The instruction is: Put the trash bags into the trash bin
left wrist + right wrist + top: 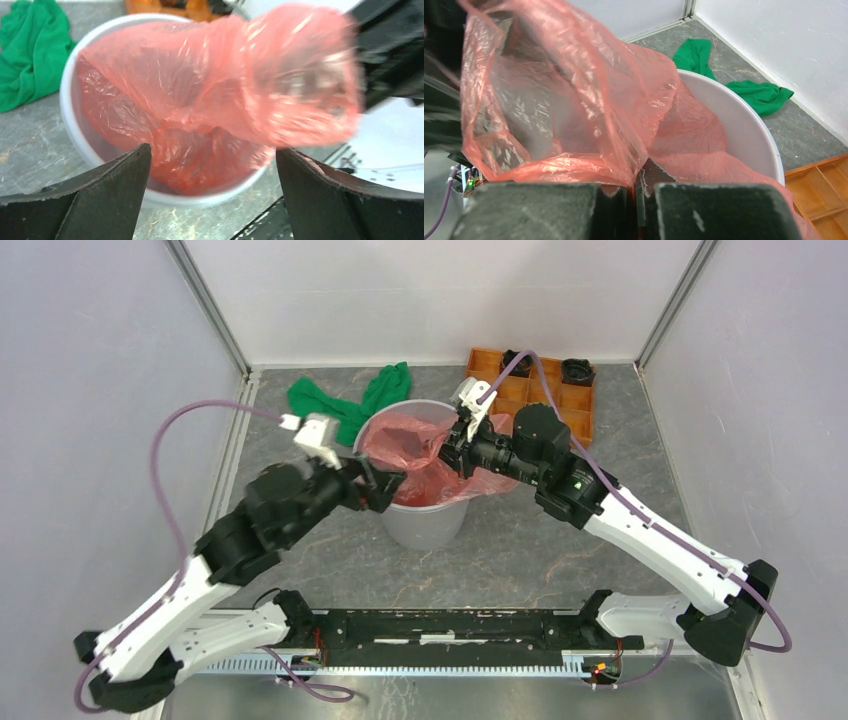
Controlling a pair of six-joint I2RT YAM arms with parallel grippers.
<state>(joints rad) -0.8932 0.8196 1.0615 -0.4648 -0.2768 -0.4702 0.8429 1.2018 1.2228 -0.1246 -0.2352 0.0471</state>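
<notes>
The red-orange trash bag (pixel 425 455) hangs partly inside the grey trash bin (pixel 425 525), with a fold draped over the bin's right rim. My right gripper (pixel 455 445) is over the bin's right edge, shut on the trash bag film (pixel 574 125), which bunches into the slit between its jaws (pixel 631 187). At the bin's left rim, my left gripper (pixel 385 485) stands open with nothing between its fingers (pixel 125 180). In the left wrist view the trash bag (pixel 210 100) fills the bin (pixel 75 135) just beyond the fingertips.
A green cloth (pixel 350 400) lies on the table behind the bin to the left. An orange-brown compartment tray (pixel 575 405) with black parts sits at the back right. White walls close in the table on three sides.
</notes>
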